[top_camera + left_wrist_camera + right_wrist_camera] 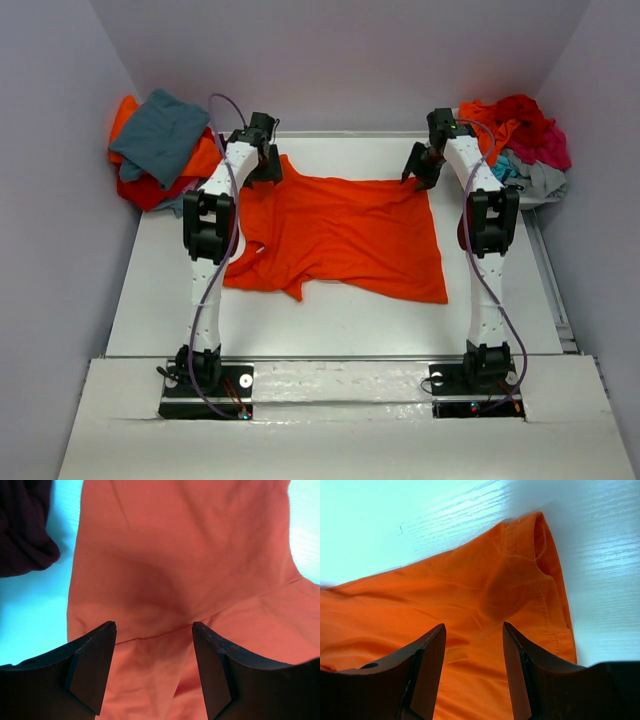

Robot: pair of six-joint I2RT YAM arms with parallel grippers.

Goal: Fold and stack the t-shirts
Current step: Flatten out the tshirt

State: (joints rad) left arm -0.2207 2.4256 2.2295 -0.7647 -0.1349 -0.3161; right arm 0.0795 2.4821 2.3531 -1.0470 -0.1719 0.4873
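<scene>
Orange t-shirt [340, 235] spread flat mid-table [330, 322]; left pincer [154, 626] and right pincer [474, 625] apart, empty, over its far corners.

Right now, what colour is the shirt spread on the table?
The t-shirt is bright orange, clearest in the top external view.

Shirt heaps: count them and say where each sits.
2. The left heap lies at the far left corner, the right heap at the far right; none seems hidden.

Matt orange cloth t-shirt [340, 235]; glossy white tabletop [330, 325].
</scene>
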